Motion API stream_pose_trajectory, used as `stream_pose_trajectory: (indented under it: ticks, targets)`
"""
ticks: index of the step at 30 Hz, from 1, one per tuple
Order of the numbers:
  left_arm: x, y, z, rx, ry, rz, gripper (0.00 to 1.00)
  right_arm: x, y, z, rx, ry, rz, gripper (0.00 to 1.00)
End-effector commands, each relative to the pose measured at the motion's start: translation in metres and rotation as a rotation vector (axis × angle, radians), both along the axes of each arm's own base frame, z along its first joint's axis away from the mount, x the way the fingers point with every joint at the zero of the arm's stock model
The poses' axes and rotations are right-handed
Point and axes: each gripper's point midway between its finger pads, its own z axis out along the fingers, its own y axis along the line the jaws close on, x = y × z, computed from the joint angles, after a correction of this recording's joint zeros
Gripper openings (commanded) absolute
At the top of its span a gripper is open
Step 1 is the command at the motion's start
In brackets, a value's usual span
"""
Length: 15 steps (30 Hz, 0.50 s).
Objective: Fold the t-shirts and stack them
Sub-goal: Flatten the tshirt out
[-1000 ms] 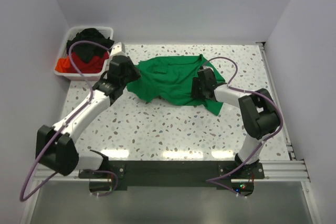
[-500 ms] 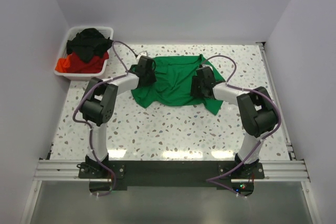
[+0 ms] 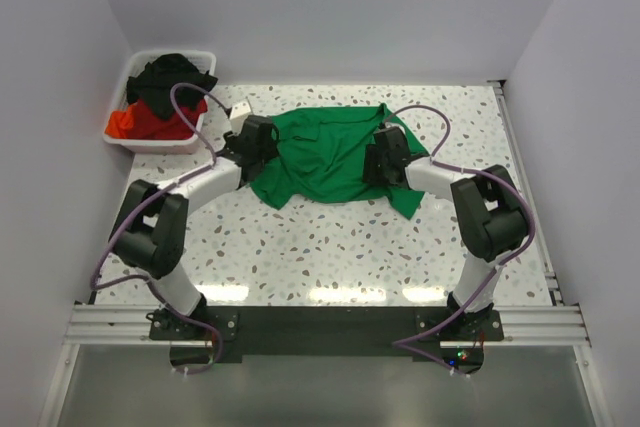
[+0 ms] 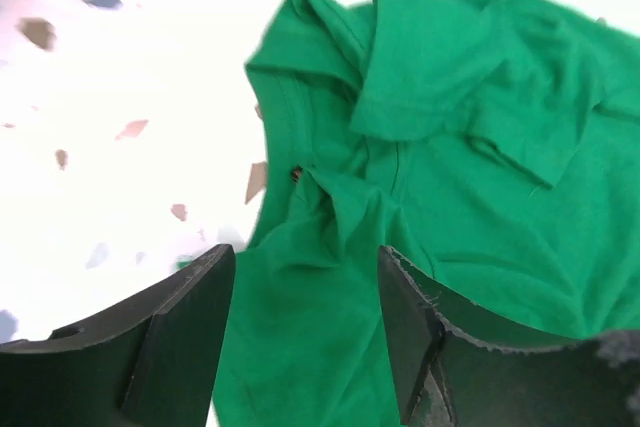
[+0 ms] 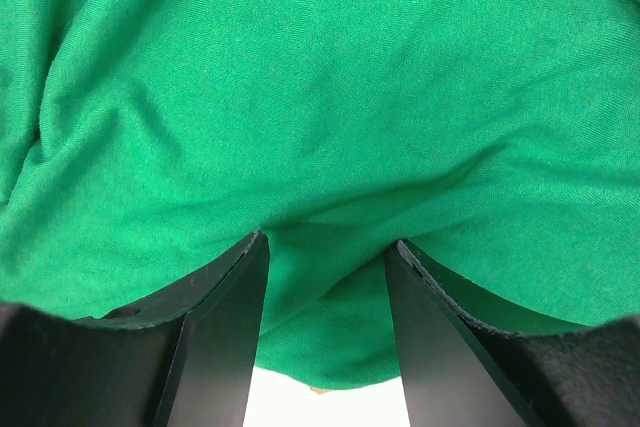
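A bright green t-shirt (image 3: 330, 152) lies crumpled on the speckled table, its left side bunched into folds (image 4: 480, 147). My left gripper (image 3: 262, 142) hangs over the shirt's left edge, open, with green cloth lying loose beneath its jaws (image 4: 305, 327). Over the shirt's right side my right gripper (image 3: 378, 162) is pressed down, also open, and a ridge of cloth (image 5: 320, 97) rises between its jaws (image 5: 325, 287). A black t-shirt (image 3: 175, 77) and a red one (image 3: 150, 122) are heaped in the bin.
The white plastic bin (image 3: 152, 144) stands at the back left corner, just left of my left arm. White walls close in the table on three sides. A metal rail (image 3: 525, 177) runs along the right edge.
My left gripper was shut on the green shirt's left edge, carried it a little inward, then opened and let go. My right gripper has stayed where it was.
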Motion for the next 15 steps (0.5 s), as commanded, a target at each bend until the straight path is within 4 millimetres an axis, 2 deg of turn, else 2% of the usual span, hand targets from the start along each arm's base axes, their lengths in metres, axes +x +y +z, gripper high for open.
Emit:
stream_pose_trajectory:
  ticks: [1,4,7,11,13,15]
  targets:
    - [-0.005,0.023,0.034,-0.009,-0.120,0.103,0.65,0.006,0.006,0.003,0.016,-0.009,0.009,0.54]
    - [-0.012,0.029,0.026,-0.011,-0.083,0.103,0.66,0.005,0.005,0.003,0.012,-0.009,0.008,0.54]
    - [-0.016,0.039,0.007,-0.018,-0.025,0.124,0.64,0.004,0.005,0.003,0.011,-0.008,0.009,0.53]
    - [-0.022,0.046,-0.014,-0.110,0.014,0.123,0.54,0.002,0.001,0.003,-0.004,-0.008,0.006,0.53]
    - [-0.024,0.059,-0.022,-0.144,0.031,0.150,0.53,0.001,-0.001,0.003,-0.011,-0.007,0.005,0.53]
    - [-0.027,0.060,-0.029,-0.182,0.057,0.131,0.50,0.001,-0.001,0.003,-0.014,-0.007,0.005,0.53]
